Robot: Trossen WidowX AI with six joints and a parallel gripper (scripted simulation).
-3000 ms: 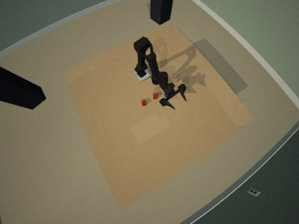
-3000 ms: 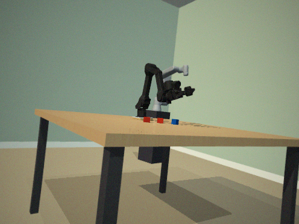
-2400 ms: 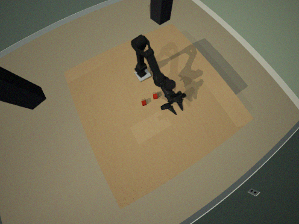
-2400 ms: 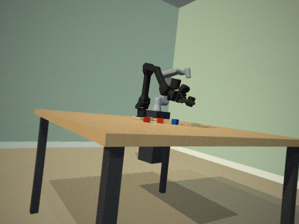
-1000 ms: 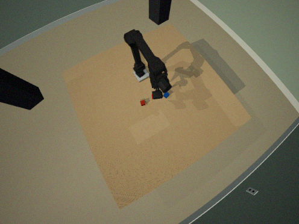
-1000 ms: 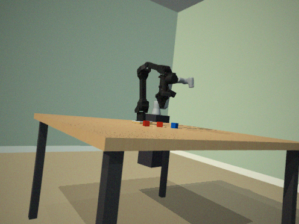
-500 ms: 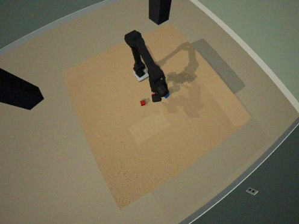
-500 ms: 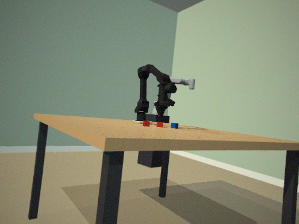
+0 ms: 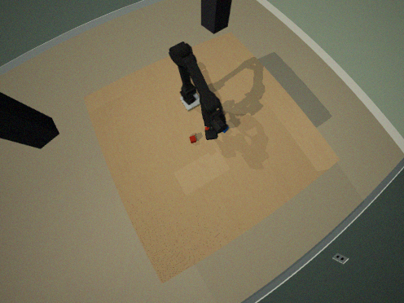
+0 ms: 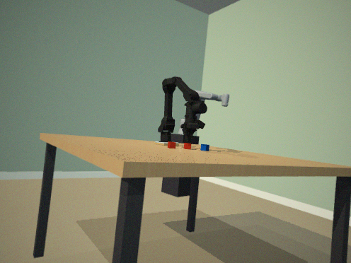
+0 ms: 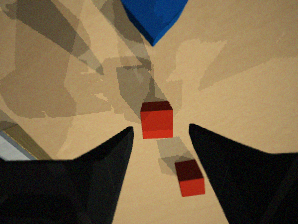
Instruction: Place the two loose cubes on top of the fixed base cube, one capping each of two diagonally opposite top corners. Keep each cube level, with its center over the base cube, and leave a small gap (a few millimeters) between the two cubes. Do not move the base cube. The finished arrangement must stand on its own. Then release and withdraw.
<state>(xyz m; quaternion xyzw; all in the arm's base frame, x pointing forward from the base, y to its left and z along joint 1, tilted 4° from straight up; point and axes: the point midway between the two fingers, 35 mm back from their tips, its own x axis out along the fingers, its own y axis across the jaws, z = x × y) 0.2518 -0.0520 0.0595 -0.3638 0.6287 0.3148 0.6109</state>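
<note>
Three cubes lie in a row on the wooden table (image 9: 163, 228) (image 10: 106, 155). A blue cube (image 9: 226, 129) (image 10: 204, 147) (image 11: 152, 15) is at one end, partly hidden by the arm in the top view. A red cube (image 9: 207, 128) (image 10: 187, 145) (image 11: 157, 120) is in the middle. A second red cube (image 9: 193, 138) (image 10: 171, 145) (image 11: 190, 177) is at the other end. My gripper (image 9: 212, 133) (image 10: 190, 136) (image 11: 160, 129) is open and empty. It hangs a little above the table, over the middle red cube, which shows between the fingertips in the wrist view.
The arm's white base plate (image 9: 190, 103) stands just behind the cubes. Dark posts stand off the table at the back (image 9: 215, 14) and at the left (image 9: 24, 124). A grey-white bar (image 10: 216, 96) sticks out behind the arm.
</note>
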